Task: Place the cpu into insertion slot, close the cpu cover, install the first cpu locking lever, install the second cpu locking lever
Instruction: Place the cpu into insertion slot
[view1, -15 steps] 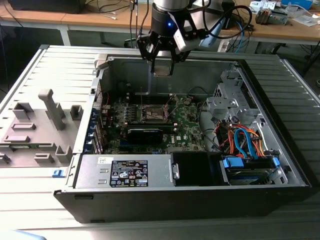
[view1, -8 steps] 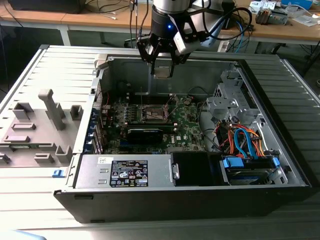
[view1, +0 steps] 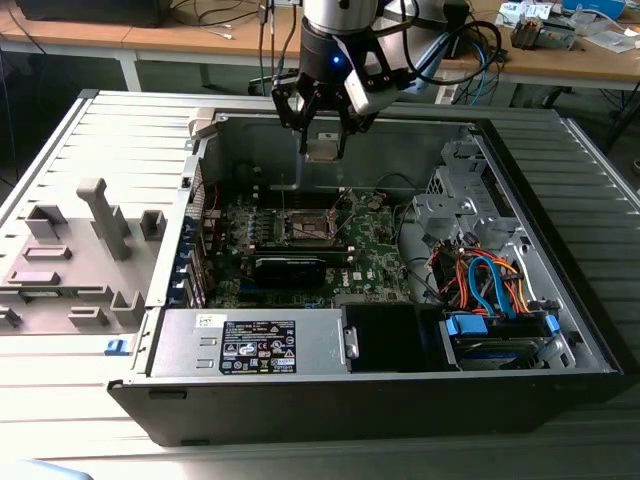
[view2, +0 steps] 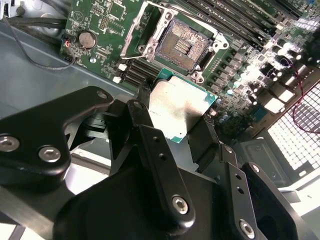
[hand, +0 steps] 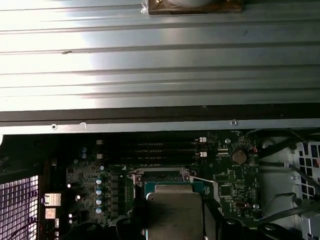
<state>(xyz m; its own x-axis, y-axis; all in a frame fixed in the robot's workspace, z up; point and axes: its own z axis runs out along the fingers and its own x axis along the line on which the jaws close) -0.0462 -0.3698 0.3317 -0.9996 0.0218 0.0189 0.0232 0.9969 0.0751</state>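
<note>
Grey ribbed metal counter, slats running along its length; same slatted surface in the first wrist view. Open computer case lies on its side at the middle, flat on the counter. At the exterior view's left, just beside the case, a grey plastic moulded piece with upright posts rests on the slats. Small blue item near its corner, possibly a clip. Brown-edged object on the slats in the first wrist view, too cropped to tell.
</note>
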